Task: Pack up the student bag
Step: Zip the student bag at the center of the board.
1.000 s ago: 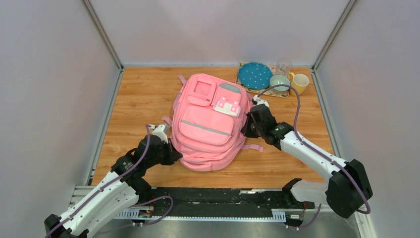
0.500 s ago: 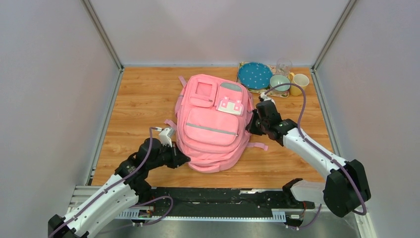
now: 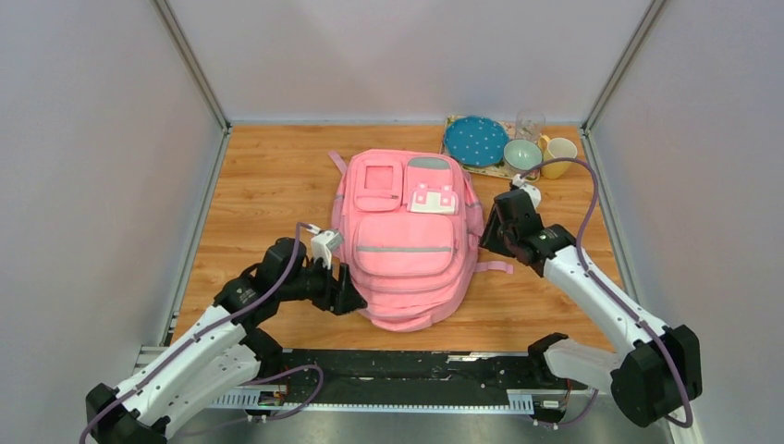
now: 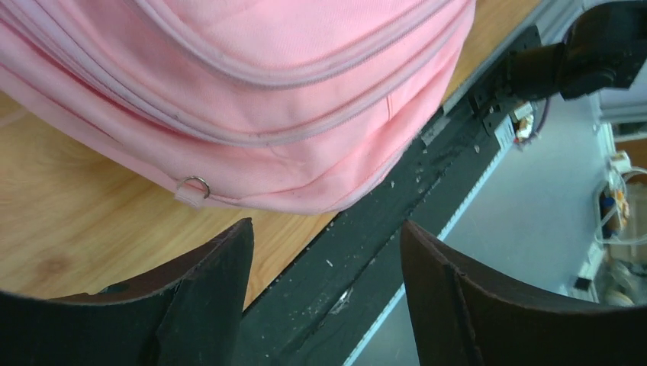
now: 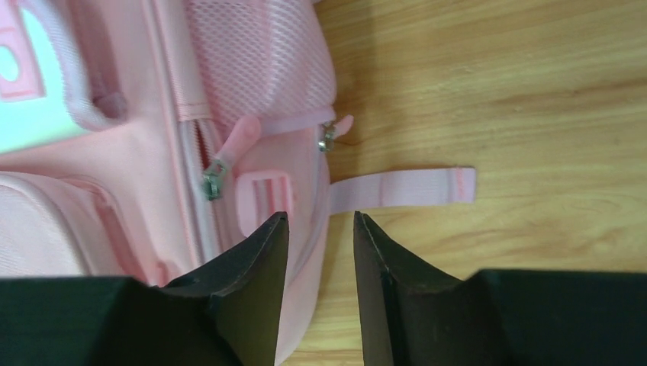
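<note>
Student bag (image 3: 407, 245) lies front-up on the tabletop (image 3: 268, 185), its bottom toward the arms. Left gripper (image 3: 349, 296) gapes wide and empty beside the near-left corner. Right gripper (image 3: 488, 237), narrowly parted and empty, sits at the bag's right side.

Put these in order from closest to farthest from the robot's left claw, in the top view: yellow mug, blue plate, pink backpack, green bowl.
1. The pink backpack, right beside the left gripper.
2. The blue plate, at the back, right of the backpack.
3. The green bowl, just right of the plate.
4. The yellow mug, farthest right at the back.
</note>
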`<state>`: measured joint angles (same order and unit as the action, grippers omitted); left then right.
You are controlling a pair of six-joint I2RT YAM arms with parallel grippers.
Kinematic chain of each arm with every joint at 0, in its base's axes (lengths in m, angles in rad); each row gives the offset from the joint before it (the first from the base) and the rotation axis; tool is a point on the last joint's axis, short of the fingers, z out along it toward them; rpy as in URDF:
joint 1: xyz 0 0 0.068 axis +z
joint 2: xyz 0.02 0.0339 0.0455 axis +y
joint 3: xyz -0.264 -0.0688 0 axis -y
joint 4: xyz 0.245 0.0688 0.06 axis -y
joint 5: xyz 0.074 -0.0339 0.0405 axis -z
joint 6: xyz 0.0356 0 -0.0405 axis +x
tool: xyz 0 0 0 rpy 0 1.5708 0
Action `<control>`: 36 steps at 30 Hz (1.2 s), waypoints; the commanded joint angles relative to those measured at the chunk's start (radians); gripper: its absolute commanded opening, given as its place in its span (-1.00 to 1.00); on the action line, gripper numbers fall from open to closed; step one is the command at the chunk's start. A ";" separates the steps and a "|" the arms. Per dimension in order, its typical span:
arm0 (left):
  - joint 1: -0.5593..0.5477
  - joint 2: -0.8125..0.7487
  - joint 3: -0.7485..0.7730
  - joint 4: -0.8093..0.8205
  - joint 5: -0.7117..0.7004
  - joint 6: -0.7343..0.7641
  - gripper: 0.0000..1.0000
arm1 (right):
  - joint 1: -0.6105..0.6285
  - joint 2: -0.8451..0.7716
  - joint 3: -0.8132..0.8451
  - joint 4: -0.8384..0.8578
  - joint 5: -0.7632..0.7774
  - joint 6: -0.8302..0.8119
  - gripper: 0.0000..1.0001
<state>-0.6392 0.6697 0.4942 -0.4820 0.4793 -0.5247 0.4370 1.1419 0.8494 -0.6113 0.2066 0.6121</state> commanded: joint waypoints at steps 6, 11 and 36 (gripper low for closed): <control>-0.001 -0.128 0.145 -0.184 -0.477 0.092 0.57 | -0.012 -0.237 -0.096 -0.079 -0.055 0.103 -0.11; -0.002 -0.165 0.149 -0.145 -0.626 0.130 0.60 | -0.012 -0.329 -0.185 -0.042 -0.156 0.224 0.27; 0.263 0.188 -0.064 0.383 -0.127 -0.046 0.68 | -0.009 -0.588 -0.329 -0.030 -0.392 0.374 0.79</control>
<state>-0.3805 0.8265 0.5030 -0.2554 0.1566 -0.4755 0.4286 0.5369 0.5186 -0.7025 -0.1276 0.9554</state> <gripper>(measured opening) 0.858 0.896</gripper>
